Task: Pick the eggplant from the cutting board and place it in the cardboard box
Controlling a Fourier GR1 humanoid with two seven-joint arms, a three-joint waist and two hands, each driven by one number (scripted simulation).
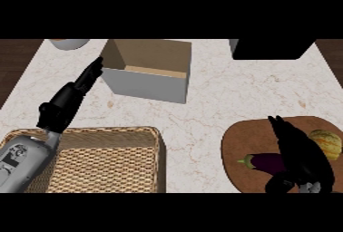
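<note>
A dark purple eggplant [265,162] with a green stem lies on the round brown cutting board [244,136] at the lower right. My right hand [300,152] reaches over the board, its fingers straight and pointing away, its thumb down by the eggplant's right end, which it covers. The open cardboard box [149,68], grey outside and tan inside, stands at the upper middle of the counter. My left hand [67,99] is open with straight fingers, its tips close to the box's left wall.
A woven wicker basket [107,158] fills the lower left, under my left forearm. A yellow squash [326,142] lies on the board just right of my right hand. A black appliance [271,47] and a white bowl [68,43] sit at the back edge.
</note>
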